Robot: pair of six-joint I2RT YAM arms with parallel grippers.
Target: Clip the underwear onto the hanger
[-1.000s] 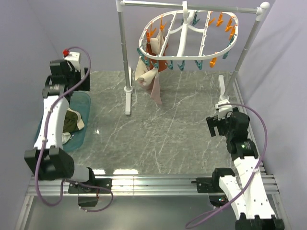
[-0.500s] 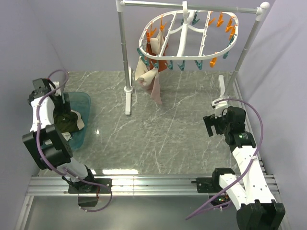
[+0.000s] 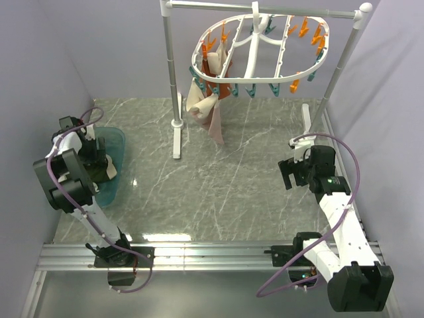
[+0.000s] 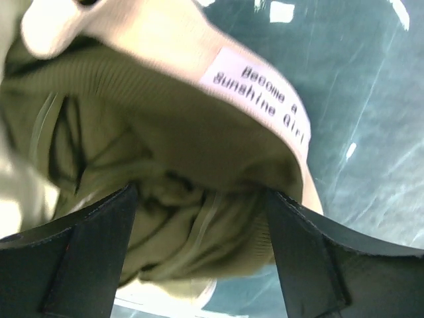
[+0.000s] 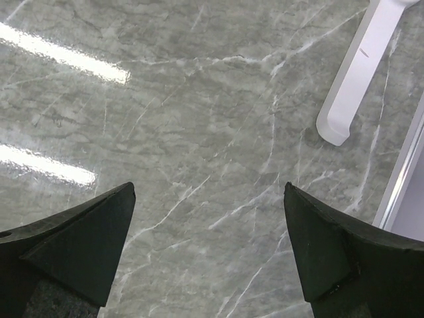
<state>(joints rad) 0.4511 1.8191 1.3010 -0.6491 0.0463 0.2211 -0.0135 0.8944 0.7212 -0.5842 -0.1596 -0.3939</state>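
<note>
1. Underwear [image 4: 165, 152] lay crumpled in the teal tray [image 3: 118, 140] at the left edge of the bench [image 3: 232, 179], close to the side wall [image 3: 40, 79]. It was not yet lifted, so grasping, carrying and clipping all remained.
2. Left fingers [image 4: 66, 258] were spread, straddling the olive cloth just below its labelled waistband [image 4: 262, 93] and pinching nothing.
3. Right fingers [image 5: 73, 245] were spread above bare bench, near the stand's white foot [image 5: 361, 73].
4. Open bench lay between the tray and the pole stand [image 3: 175, 99].
5. Farthest, the hanger [image 3: 262, 81] hung high. Its left side held other garments [image 3: 209, 112], while the front pegs [image 3: 295, 85] looked free.
</note>
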